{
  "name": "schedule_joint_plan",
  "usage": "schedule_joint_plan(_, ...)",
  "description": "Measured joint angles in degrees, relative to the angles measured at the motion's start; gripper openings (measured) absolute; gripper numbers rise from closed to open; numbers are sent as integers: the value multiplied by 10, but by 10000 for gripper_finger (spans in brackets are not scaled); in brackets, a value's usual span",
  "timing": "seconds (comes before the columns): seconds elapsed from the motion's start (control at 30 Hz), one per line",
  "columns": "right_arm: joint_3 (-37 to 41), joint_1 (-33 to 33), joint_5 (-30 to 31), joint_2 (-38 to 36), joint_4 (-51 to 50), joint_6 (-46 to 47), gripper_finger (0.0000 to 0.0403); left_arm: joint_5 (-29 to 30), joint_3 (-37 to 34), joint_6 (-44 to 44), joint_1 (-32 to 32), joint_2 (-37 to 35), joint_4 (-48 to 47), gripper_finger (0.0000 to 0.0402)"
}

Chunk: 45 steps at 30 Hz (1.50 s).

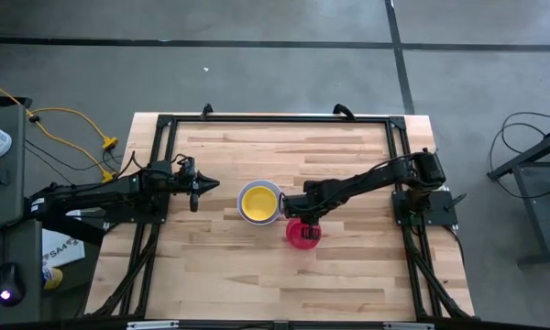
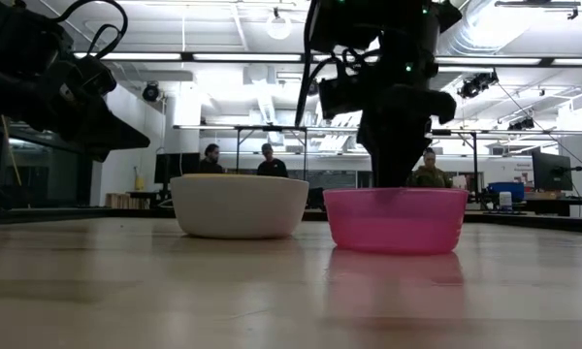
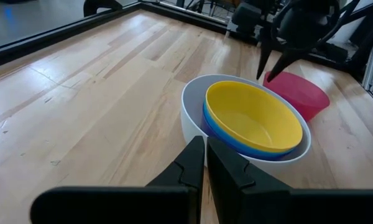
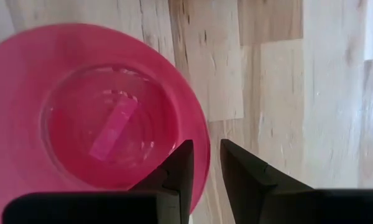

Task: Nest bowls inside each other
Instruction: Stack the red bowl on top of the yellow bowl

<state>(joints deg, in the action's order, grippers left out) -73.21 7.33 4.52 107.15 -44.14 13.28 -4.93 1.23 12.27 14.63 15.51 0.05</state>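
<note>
A white bowl (image 1: 259, 203) stands on its base at the table's middle, with a blue bowl (image 3: 219, 133) nested in it and a yellow bowl (image 3: 252, 115) on top. Just right of it and nearer stands a red bowl (image 1: 303, 235), upright on the wood. My right gripper (image 4: 205, 146) points down over the red bowl's rim (image 4: 202, 134), open, with one finger over the inside and one outside; a gap shows on both sides. My left gripper (image 3: 205, 142) is shut and holds nothing, hovering left of the white bowl (image 3: 193, 106).
A black frame rail (image 1: 275, 119) runs around the table's far, left and right sides. Bare wood lies in front of the bowls (image 1: 275, 284). In the low view, people (image 2: 267, 160) stand in the room behind the table.
</note>
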Motion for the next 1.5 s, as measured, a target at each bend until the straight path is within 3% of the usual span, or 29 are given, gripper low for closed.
schedule_joint_plan(0.77, 0, -7, -2, 6, 18, 4, 73, 1, 0, 0, 0, 0, 0, 19)
schedule_joint_plan(1.17, 0, -7, -4, 5, 17, 4, 9, 1, 0, 0, 0, 0, 0, 19)
schedule_joint_plan(1.5, 0, -7, -19, 5, 16, 5, 6, 1, 0, 0, 0, 0, 0, 19)
